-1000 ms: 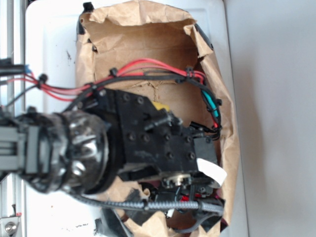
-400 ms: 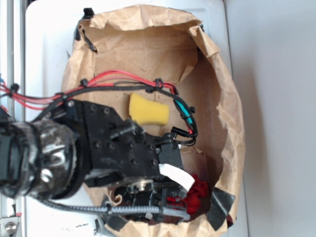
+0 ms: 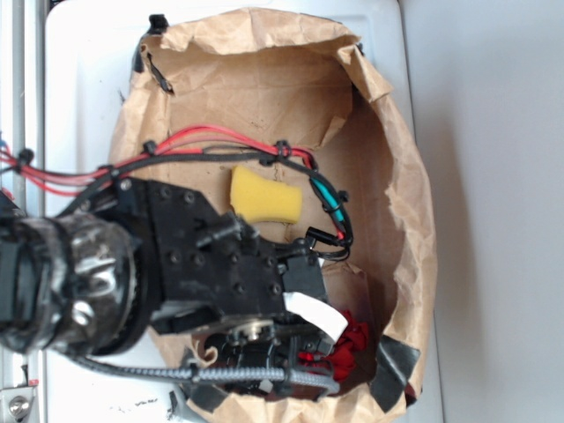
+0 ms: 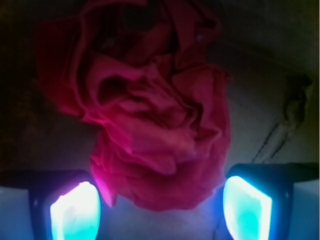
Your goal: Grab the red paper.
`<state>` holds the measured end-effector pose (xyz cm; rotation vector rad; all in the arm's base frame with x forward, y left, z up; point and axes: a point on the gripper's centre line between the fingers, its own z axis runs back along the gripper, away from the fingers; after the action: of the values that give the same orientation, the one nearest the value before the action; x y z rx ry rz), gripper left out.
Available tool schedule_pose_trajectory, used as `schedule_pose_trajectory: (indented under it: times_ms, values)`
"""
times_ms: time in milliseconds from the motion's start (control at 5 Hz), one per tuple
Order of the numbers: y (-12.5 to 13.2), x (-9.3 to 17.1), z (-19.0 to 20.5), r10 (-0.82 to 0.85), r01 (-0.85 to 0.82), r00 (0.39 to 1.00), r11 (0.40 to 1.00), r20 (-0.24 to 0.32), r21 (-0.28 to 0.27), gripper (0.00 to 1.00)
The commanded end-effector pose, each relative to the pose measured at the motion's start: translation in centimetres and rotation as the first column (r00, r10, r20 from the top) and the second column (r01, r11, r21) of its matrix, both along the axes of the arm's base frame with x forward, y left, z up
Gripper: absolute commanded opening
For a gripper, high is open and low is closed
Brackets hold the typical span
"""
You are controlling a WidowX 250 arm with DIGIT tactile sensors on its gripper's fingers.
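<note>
The red paper point(image 4: 150, 115) is a crumpled rose-like wad that fills the middle of the wrist view. Its lower edge hangs between my two glowing fingertips point(image 4: 75, 212), which stand wide apart on either side without pressing it. My gripper point(image 4: 161, 210) is open. In the exterior view the red paper point(image 3: 354, 339) peeks out at the bottom right of the brown paper bag, mostly hidden under the black arm and gripper point(image 3: 328, 351).
The brown paper bag point(image 3: 401, 211) lines the work area, with raised crumpled walls all round. A yellow sponge point(image 3: 264, 196) lies in the bag just above the arm. Red and black cables point(image 3: 220, 145) arch over the arm. Black tape point(image 3: 395, 366) holds the bag's lower right corner.
A second ago the arm sat higher and covered the sponge. It has since moved down and left, uncovering the sponge and the red paper. Nothing has shifted in the last half second.
</note>
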<state>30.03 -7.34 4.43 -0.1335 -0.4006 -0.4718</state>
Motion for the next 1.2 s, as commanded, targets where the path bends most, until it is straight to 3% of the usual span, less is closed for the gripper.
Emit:
schedule_pose_trajectory:
  times_ms: [0, 1000]
  values:
    - [-2.6, 1.4, 2.9, -0.013, 0.015, 0.997, 1.0, 0.077, -0.027, 1.0]
    - [-1.5, 0.5, 3.4, 0.005, -0.004, 0.997, 1.0, 0.075, -0.02, 1.0]
